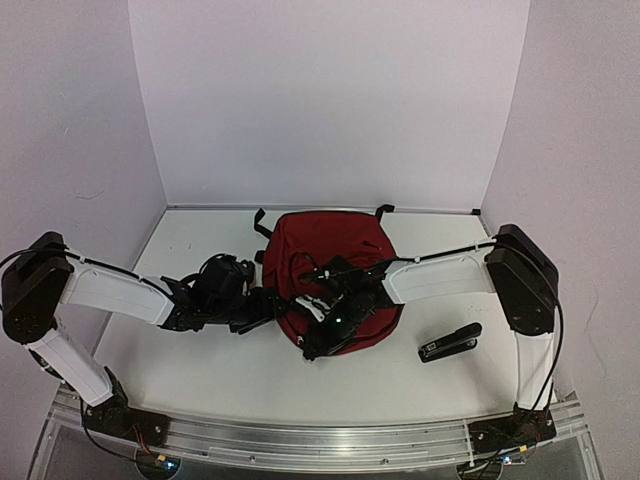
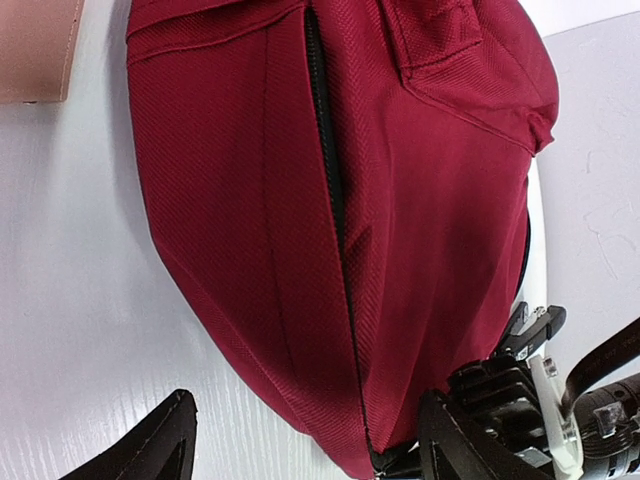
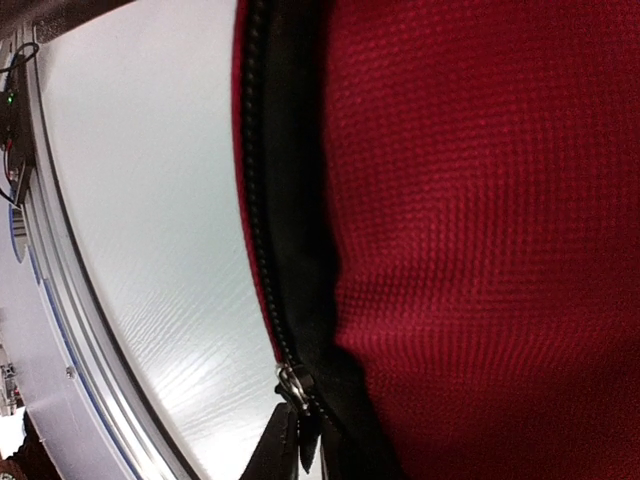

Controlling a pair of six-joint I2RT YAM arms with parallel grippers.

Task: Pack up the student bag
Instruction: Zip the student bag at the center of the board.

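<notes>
1. Backpack dead centre in the top view: the student bag (image 1: 330,245) is seen lying on the white surface (image 1: 200,370), dark red, with black straps (image 1: 262,225) poking out at its far side. The left gripper (image 1: 262,308) is found against the bag's left flank. The right gripper (image 1: 320,338) is stretched across the bag and set at its near edge. A black stapler (image 1: 450,342) is spotted on the surface to the right, apart from the bag.

2. Over to the left wrist view: the frame is filled with red fabric, and a black zipper (image 2: 330,200) is seen running down the bag's length. The left jaws are spread wide, with one dark fingertip (image 2: 160,445) at the bottom left and the other at the bottom right. The bag's rounded end is framed between them, though contact cannot be made out. Parts of the right arm are glimpsed at the lower right. A tan flat item (image 2: 35,50) is clipped by the top left corner.

3. Now the right wrist view, very close in: coarse red weave is bordered by black zipper tape. The right jaws are drawn narrow and pinched on the metal zipper pull (image 3: 296,388) at the bottom edge. White surface and a metal rail (image 3: 40,300) are shown on the left.
</notes>
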